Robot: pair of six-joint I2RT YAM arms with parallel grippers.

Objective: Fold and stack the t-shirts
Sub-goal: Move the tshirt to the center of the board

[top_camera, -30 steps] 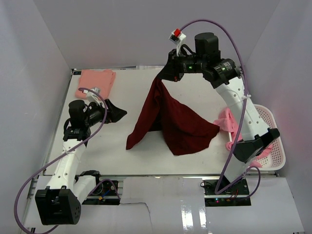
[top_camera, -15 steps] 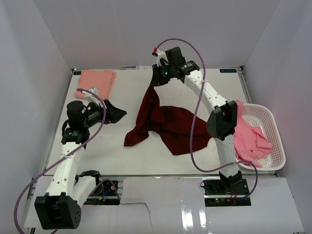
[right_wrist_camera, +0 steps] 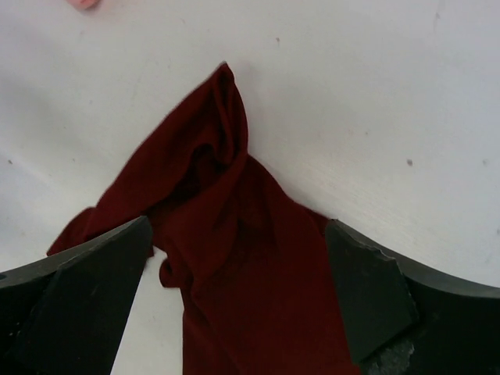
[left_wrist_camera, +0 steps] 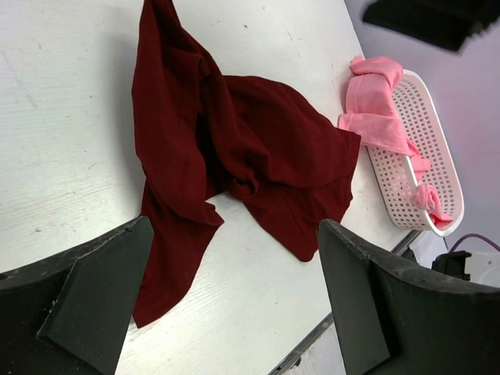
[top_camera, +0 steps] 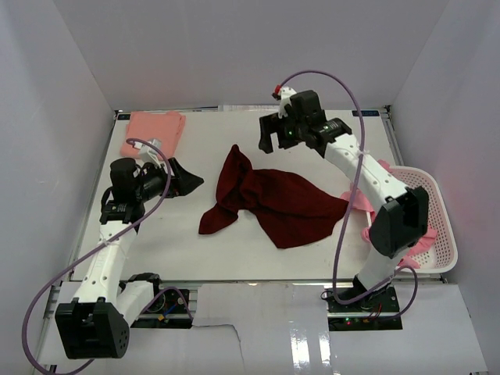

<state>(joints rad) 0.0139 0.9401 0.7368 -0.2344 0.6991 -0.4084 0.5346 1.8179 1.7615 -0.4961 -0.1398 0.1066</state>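
Observation:
A dark maroon t-shirt (top_camera: 269, 199) lies crumpled in the middle of the table (top_camera: 195, 250), one end pointing to the far side. My right gripper (top_camera: 273, 141) hovers open just above that far end, holding nothing; in its wrist view the maroon cloth (right_wrist_camera: 226, 234) lies on the table below its spread fingers. My left gripper (top_camera: 187, 181) is open to the left of the shirt, apart from it, and its wrist view shows the maroon t-shirt (left_wrist_camera: 226, 156) ahead. A folded salmon t-shirt (top_camera: 155, 131) sits at the far left corner.
A white mesh basket (top_camera: 439, 205) stands at the right edge with pink t-shirts (top_camera: 361, 197) spilling over its near rim; the left wrist view shows the basket (left_wrist_camera: 422, 148) and pink cloth (left_wrist_camera: 375, 101). White walls enclose the table.
My right gripper has opened and let go of the maroon t-shirt, which dropped from hanging to lying on the table. The right arm shifted slightly right. The left arm has not moved.

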